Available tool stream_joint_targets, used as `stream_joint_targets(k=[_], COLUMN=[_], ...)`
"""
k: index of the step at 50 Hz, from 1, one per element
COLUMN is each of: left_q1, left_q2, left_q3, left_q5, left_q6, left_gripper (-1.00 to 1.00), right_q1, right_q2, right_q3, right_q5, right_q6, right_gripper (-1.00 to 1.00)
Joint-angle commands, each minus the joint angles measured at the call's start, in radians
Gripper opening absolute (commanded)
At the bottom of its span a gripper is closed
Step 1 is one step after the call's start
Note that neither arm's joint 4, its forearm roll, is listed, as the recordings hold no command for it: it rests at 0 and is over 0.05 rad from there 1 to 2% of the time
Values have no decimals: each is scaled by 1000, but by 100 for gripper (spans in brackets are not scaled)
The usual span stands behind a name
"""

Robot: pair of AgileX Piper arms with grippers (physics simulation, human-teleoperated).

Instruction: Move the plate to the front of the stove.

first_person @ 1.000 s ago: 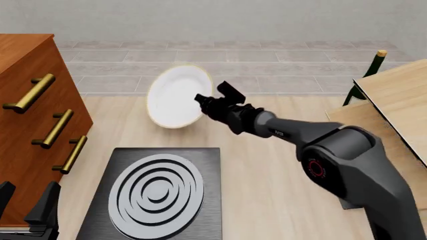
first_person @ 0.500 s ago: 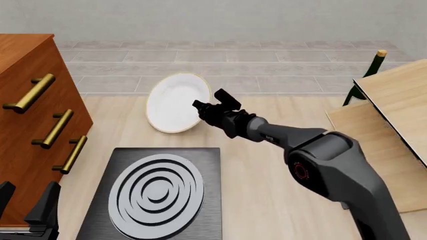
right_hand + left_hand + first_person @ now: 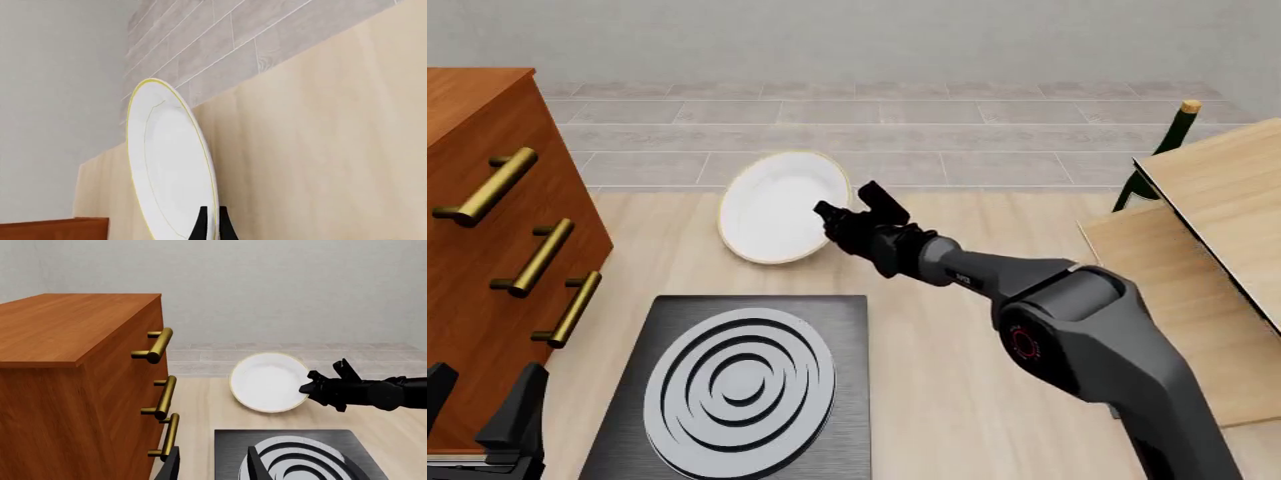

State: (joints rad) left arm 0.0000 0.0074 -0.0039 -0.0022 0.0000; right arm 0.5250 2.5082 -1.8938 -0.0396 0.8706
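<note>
Though hidden in front view, right claw (image 3: pixel 210 222) fingertips pinched on tilted plate (image 3: pixel 167 170) rim, wrist-view only.

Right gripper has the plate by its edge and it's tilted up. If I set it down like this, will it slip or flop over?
The plate looks rigid, so it should not flex. The right gripper pinches only its thin rim, and the smooth surface may let it pivot or slip there. Released while tilted, it would probably drop flat rather than roll; it looks breakable, so lower it gently.
</note>
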Motion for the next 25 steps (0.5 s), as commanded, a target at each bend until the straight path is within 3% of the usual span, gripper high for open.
stream_joint_targets(k=[1, 25], left_q1=[0, 0], left_q2=[0, 0], left_q3=[0, 0], left_q5=[0, 0], left_q6=[0, 0], left_gripper=[100, 100], right_q1=[-2, -21], right_q2=[17, 50], right_q3=[5, -31], right_q5=[9, 31], right_q6=[-6, -16], right_gripper=[-100, -100])
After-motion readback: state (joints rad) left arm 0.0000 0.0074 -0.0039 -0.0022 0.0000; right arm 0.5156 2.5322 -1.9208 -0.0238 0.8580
